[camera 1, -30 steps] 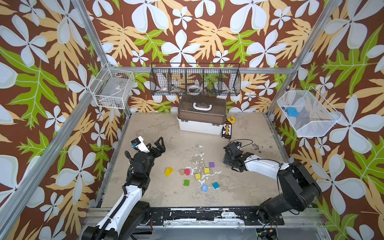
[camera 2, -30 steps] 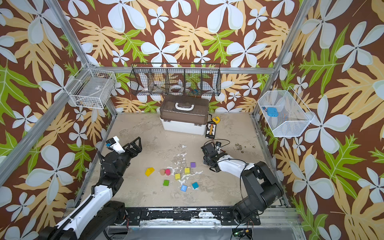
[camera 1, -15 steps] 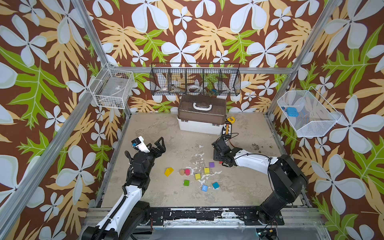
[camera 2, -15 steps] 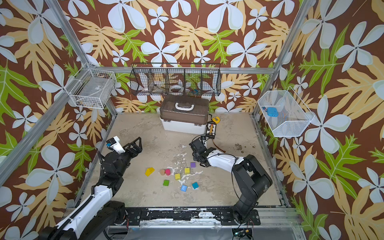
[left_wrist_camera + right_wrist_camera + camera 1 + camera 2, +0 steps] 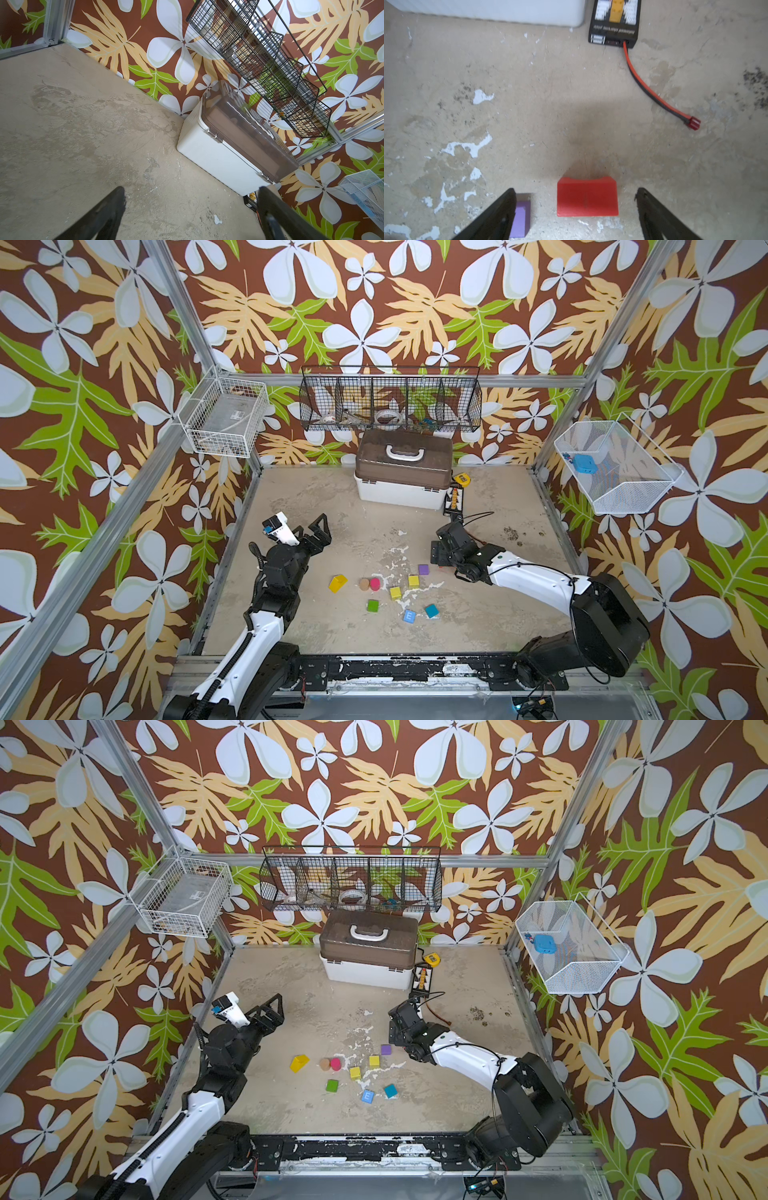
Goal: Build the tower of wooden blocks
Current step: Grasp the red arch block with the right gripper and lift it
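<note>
Both jaw pairs apart: left gripper (image 5: 191,189) unmoved, right gripper (image 5: 575,189) now nearer mid-table, astride red arch (image 5: 587,197) (purple cube (image 5: 522,218) alongside).

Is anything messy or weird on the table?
Yes. The table has chipped white patches near the blocks, dark specks dirty its right side, and a black board beside the white box trails a loose red cable. The blocks lie scattered, none stacked.

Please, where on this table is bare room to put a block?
Bare: the patch between the white plastic box with brown lid and the open left pincer; also the near strip, robot-side of the green wooden cube. Crowded: by the right pincer, around the purple wooden cube and red wooden arch.
</note>
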You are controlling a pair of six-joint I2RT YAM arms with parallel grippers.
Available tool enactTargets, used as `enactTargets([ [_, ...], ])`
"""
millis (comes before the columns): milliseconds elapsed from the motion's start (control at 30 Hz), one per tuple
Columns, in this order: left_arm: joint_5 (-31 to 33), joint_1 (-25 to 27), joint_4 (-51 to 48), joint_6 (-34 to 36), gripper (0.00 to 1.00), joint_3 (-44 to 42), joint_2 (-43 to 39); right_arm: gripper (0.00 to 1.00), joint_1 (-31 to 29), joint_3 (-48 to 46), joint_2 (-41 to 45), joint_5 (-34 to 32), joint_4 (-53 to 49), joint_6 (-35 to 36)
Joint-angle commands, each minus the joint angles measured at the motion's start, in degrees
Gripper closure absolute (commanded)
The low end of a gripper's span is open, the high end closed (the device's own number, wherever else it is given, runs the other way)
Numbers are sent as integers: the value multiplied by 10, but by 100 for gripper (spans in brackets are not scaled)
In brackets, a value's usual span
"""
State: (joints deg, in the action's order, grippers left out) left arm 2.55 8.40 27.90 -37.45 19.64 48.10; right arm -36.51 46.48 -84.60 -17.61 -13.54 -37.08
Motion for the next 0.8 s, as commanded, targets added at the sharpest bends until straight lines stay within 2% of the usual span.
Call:
enactTargets([
  [0, 0, 1, 7, -3, 0, 0, 0, 9, -1, -4, -16, 26, 21, -16],
  [300, -1, 1, 11, -4, 0, 0, 7, 6, -1, 19, -65, -8, -11, -30],
  [600, -5, 1, 11, -4, 0, 2, 16, 6, 3, 23, -83, -5, -17, -37],
  [767, -5, 1, 12, -5, 0, 2, 16, 11, 9, 17, -82, 6, -7, -37],
])
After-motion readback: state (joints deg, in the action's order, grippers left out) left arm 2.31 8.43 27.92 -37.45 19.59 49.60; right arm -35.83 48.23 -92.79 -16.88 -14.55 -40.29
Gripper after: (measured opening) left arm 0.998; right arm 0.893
